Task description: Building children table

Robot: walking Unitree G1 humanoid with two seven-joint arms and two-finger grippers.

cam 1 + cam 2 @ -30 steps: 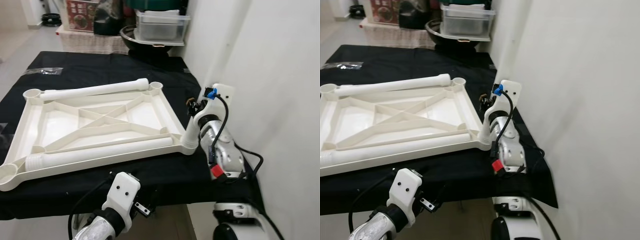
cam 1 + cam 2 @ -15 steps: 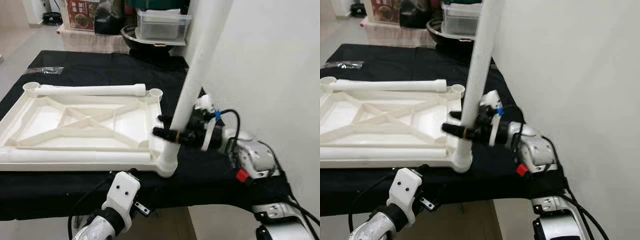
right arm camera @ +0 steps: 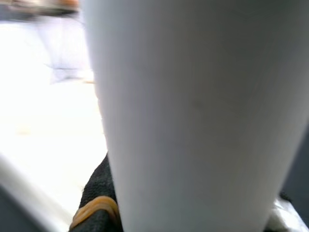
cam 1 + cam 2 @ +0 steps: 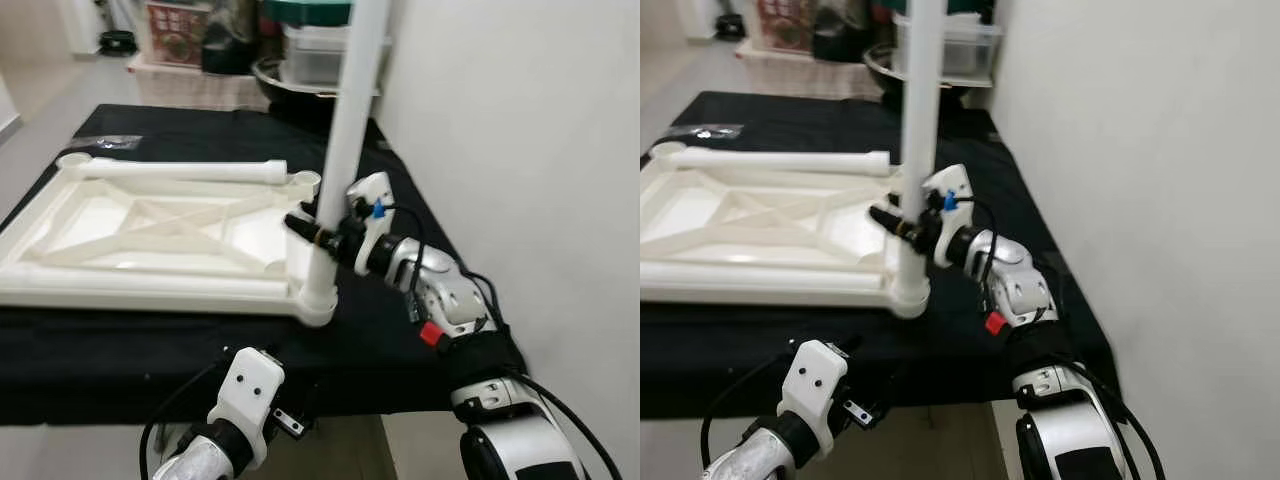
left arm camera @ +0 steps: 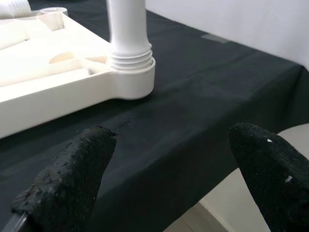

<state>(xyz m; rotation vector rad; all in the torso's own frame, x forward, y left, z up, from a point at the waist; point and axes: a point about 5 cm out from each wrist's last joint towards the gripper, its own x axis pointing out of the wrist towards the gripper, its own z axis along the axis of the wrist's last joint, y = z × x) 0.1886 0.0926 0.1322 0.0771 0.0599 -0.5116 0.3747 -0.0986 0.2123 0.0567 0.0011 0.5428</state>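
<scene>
An upturned white plastic tabletop (image 4: 150,225) lies on the black-covered table (image 4: 400,330). One white leg (image 4: 347,130) stands upright in the near right corner socket (image 4: 315,300). My right gripper (image 4: 318,232) is shut on this leg just above the socket; the leg (image 3: 203,111) sits against a black finger (image 3: 99,193) in the right wrist view. Two loose legs lie on the tabletop, one along the far edge (image 4: 180,170), one along the near edge (image 4: 150,285). My left gripper (image 5: 164,174) is open at the table's front edge, facing the socket (image 5: 130,72).
A white wall (image 4: 520,150) runs close along the table's right side. Clear storage boxes (image 4: 315,50) and a dark bowl (image 4: 290,85) stand behind the table. A small plastic bag (image 4: 115,142) lies at the far left. The table's front edge is near my body.
The view has shifted left. My right forearm has swung round sideways and the gripper has turned about the upright leg, staying on it. The left arm has not moved.
</scene>
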